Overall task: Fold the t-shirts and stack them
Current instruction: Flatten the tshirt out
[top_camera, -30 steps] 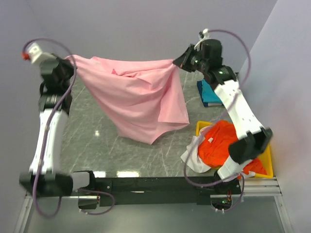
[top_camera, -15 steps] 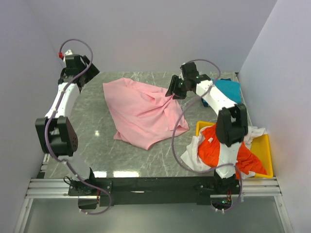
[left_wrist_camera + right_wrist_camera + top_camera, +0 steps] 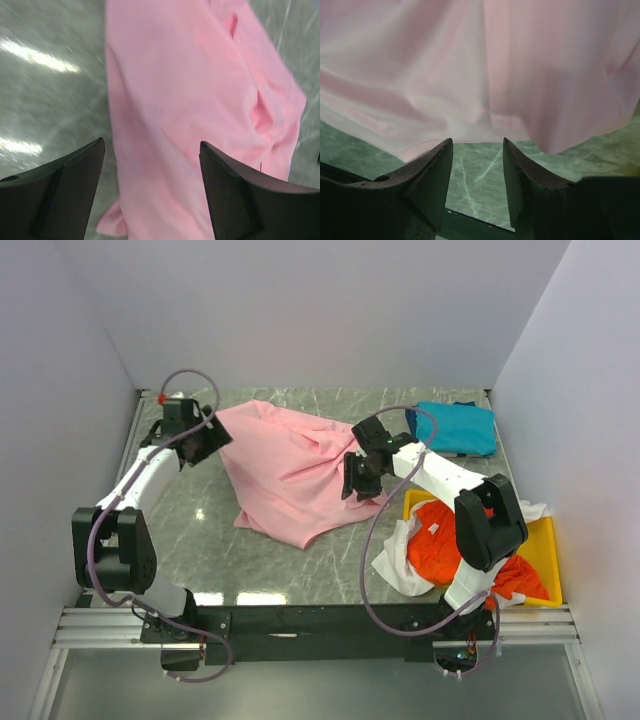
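A light pink t-shirt (image 3: 290,470) lies crumpled and spread on the marble table (image 3: 190,530). A folded teal-blue t-shirt (image 3: 455,427) rests at the back right. An orange-red t-shirt (image 3: 450,535) and a white t-shirt (image 3: 395,565) are heaped in the yellow tray (image 3: 545,550). My left gripper (image 3: 205,440) hovers open at the pink shirt's left edge; the left wrist view shows pink cloth (image 3: 190,110) below its spread jaws. Open too, my right gripper (image 3: 355,480) hangs over the shirt's right hem (image 3: 485,125), with bare marble between its fingers.
White walls close in the table on the left, back and right. The tray of shirts stands at the front right beside the right arm's base. A black rail (image 3: 300,620) runs along the near edge.
Both grippers let go of the pink shirt, which dropped from hanging stretched between them onto the table. Both arms then came down and in toward the cloth.
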Robot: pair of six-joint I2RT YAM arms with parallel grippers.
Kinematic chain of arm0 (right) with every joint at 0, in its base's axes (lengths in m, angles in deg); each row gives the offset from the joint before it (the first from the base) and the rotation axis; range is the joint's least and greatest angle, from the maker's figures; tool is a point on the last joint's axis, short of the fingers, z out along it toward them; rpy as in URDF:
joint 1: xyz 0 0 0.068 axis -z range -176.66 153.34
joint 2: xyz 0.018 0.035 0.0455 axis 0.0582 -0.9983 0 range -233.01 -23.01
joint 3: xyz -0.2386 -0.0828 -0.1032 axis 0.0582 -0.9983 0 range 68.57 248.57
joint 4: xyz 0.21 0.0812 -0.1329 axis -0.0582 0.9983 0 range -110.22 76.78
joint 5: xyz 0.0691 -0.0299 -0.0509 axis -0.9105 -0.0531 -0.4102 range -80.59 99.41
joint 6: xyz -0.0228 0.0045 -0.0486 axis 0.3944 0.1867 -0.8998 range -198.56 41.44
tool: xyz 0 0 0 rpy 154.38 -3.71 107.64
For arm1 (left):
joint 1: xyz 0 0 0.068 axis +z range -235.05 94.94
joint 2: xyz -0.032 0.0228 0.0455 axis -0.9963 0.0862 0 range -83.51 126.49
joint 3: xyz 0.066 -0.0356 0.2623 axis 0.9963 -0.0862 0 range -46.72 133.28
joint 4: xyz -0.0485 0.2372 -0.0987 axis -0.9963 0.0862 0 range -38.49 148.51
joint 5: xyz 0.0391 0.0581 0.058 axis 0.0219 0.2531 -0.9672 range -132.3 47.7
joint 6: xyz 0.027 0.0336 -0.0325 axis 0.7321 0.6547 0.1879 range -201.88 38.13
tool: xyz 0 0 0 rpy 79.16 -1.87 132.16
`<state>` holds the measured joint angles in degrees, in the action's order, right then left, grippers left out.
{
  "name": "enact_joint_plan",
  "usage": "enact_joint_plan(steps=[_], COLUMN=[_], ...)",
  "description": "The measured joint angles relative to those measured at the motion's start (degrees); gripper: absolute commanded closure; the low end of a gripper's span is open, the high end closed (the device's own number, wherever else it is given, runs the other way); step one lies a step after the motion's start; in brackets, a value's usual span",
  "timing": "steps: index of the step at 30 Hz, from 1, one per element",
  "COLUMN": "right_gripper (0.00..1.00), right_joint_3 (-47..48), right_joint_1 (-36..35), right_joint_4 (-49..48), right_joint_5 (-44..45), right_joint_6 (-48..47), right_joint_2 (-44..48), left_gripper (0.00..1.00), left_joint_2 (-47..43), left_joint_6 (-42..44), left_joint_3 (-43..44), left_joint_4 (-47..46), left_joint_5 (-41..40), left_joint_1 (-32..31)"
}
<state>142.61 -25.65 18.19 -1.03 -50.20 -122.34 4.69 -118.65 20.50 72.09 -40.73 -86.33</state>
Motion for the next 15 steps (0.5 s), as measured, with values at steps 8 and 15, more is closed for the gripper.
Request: enact_joint_plan(steps=[8,15], right_gripper=[0.5,0.52], right_joint_3=[-0.96,-1.2], right_joint_1=[0.0,0.0], right_joint_4=[1.18,0.85], right_joint_5=[2.05,2.29], right_joint_6=[-0.79,-1.09], right_joint_2=[-1.99,-4.55], left_gripper=[0.21,0.22], left_joint_2=[-3.3,-1.97], left_joint_6=[-2.62,-3.56], left_joint_3=[-8.44,-10.8], left_joint_4=[1.57,2.67], left_joint_5=[2.05,1.84], left_joint_1=[-7.96,-9.03])
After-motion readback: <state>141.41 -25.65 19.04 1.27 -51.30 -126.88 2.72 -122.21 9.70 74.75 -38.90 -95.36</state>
